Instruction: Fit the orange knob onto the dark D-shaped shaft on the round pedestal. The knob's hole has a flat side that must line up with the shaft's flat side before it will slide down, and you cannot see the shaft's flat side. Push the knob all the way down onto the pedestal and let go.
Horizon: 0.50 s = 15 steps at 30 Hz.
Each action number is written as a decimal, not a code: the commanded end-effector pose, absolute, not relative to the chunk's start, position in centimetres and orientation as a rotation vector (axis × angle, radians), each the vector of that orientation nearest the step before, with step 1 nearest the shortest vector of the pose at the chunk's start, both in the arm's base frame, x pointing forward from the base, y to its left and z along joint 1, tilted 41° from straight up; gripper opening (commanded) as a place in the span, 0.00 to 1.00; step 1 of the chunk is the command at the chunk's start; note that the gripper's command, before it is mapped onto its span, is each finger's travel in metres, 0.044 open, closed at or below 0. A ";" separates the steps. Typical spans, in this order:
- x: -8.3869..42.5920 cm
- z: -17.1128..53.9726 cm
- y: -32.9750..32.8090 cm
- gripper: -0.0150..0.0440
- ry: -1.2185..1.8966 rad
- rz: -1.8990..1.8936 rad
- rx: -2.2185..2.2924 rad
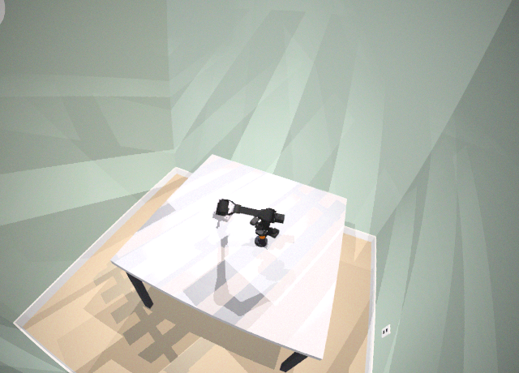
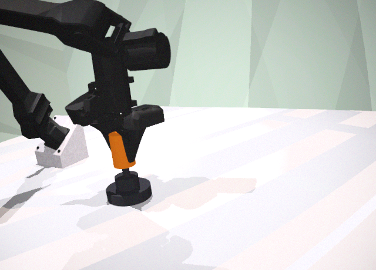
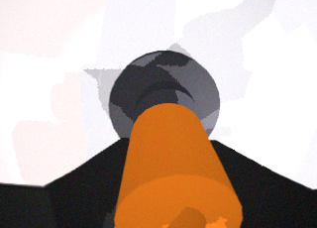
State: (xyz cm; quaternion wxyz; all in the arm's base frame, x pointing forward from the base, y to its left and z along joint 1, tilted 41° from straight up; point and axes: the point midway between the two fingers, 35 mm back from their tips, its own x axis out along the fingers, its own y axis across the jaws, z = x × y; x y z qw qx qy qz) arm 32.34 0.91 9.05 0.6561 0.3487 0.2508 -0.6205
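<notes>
The orange knob (image 1: 262, 237) (image 2: 118, 152) (image 3: 170, 149) is held over the pedestal, leaning slightly in the exterior view. My gripper (image 2: 121, 158) is shut on the knob, with a finger on either side of it. The dark round pedestal (image 1: 260, 242) (image 2: 128, 198) (image 3: 205, 96) stands on the table with a narrower raised step on top. A short piece of the dark shaft (image 2: 126, 170) shows between the knob's lower end and that step. The knob's bottom is above the step, at the shaft's upper part. The shaft's top and flat side are hidden.
The white table (image 1: 176, 251) (image 2: 273, 212) carries the arm's light grey base block (image 1: 221, 216) (image 2: 76, 148), behind and left of the pedestal in the exterior view. Patchy shadows lie across the table top.
</notes>
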 end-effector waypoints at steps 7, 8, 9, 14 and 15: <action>32.2 9.0 0.8 0.25 0.560 -1.407 0.800; 32.2 9.0 0.8 0.25 0.560 -1.407 0.800; 32.2 9.1 0.8 0.25 0.560 -1.407 0.800; 32.3 9.1 0.8 0.25 0.560 -1.407 0.800; 32.3 9.0 0.8 0.25 0.560 -1.407 0.800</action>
